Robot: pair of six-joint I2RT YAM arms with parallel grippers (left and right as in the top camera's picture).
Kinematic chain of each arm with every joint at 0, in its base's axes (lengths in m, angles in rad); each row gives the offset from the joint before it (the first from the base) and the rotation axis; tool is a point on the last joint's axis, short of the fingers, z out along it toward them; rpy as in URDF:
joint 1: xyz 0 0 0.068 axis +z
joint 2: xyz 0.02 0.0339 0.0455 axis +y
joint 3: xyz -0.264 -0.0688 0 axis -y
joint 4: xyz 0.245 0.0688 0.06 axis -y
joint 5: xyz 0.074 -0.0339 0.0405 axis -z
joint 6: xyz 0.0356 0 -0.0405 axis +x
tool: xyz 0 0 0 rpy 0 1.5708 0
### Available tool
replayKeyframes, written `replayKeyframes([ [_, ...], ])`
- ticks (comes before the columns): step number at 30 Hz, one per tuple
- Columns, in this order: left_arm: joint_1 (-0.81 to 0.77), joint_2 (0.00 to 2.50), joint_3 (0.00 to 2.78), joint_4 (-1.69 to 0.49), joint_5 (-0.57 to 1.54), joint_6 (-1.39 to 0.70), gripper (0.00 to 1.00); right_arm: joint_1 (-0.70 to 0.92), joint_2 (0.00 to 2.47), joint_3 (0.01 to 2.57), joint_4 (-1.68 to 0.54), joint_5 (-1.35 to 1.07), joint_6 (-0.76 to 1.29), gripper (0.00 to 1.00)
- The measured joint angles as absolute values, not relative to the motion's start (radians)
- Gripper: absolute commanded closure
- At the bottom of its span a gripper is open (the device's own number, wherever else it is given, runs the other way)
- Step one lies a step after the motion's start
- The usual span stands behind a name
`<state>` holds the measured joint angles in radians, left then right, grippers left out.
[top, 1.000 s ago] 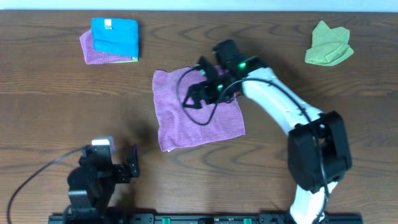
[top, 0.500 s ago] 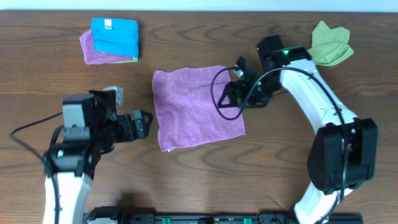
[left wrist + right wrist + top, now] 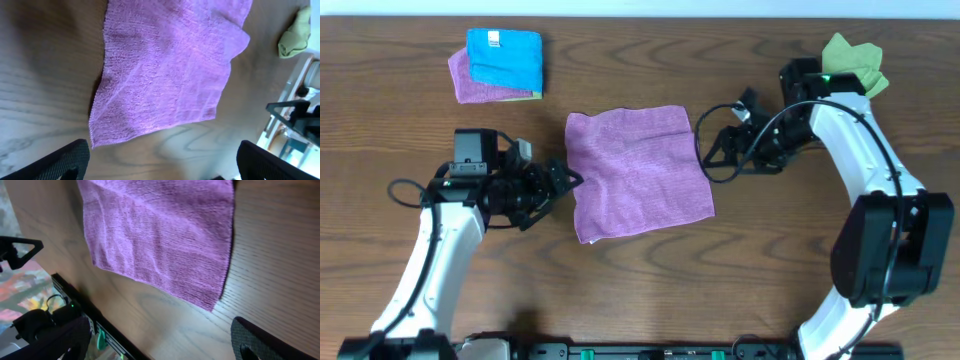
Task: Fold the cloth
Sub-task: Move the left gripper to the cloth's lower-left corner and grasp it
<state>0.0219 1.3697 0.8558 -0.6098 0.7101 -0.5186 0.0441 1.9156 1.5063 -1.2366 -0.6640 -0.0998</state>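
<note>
Left tool (image 3: 558,184) is spread wide, just beside the cloth (image 3: 638,172) at its 9 o'clock side. Right tool (image 3: 718,150) is spread wide too, near the 3 o'clock side. It lies flat on the desk (image 3: 640,300).

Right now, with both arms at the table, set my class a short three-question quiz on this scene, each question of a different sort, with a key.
1. True or false: the lilac cloth lies spread flat and unfolded on the wooden table.
2. Multiple choice: the left end effector is (A) shut on the cloth's middle, (B) open beside the cloth's left edge, (C) shut on the cloth's far corner.
3. Short answer: what colour is the crumpled cloth near the table's far right corner?

Key: 1 true; 2 B; 3 lime green.
</note>
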Motion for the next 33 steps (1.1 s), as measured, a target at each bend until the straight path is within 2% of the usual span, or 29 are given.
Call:
replayKeyframes([
  [7,0.022,1.409,0.743,-0.531,0.737,-0.582,0.05,0.023,1.916,1.461,-1.238,-0.665,-0.113,0.11],
  [18,0.022,1.412,0.524,-0.263,0.787,-0.773,0.05,0.023,1.916,1.457,-1.237,-0.666,-0.115,0.11],
  [33,0.022,1.411,0.432,-0.057,0.809,-0.953,0.05,0.023,1.916,1.457,-1.237,-0.666,-0.115,0.1],
])
